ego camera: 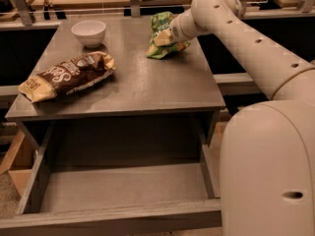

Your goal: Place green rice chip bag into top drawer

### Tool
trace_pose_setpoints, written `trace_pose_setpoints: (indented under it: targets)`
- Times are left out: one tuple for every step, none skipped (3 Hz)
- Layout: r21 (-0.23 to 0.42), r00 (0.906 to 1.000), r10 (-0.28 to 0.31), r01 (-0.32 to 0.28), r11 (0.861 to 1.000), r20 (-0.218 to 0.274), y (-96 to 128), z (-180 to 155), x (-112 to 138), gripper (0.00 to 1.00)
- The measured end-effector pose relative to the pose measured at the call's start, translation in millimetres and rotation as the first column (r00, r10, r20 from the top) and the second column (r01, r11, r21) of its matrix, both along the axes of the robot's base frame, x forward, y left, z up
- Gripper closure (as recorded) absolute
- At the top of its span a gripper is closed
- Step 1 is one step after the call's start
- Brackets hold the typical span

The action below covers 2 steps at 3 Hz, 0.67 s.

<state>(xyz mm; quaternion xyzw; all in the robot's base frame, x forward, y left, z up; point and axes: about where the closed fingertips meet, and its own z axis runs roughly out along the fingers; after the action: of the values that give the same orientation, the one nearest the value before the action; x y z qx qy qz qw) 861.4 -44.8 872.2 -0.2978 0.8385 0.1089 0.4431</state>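
The green rice chip bag (164,32) is at the back right of the grey table top (133,82). My gripper (167,37) comes in from the right at the end of the white arm and is shut on the bag's middle. The bag stands tilted, and its lower end is at or just above the table; I cannot tell which. The top drawer (123,188) is pulled open below the table's front edge. Its flat bottom is bare, and it lies well in front of and below the gripper.
A large brown-and-yellow chip bag (69,75) lies on the table's left side. A white bowl (89,32) stands at the back left. My white arm (256,48) and base (268,171) fill the right side, next to the drawer's right wall.
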Motion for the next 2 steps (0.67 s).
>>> trace_pose_setpoints:
  targets:
    - [-0.008,0.9997,-0.017,0.017,1.0,0.019,-14,19,-29,1.0]
    - [-0.017,0.9973,-0.055,0.056,0.998,0.05,-32,41,-69,1.0]
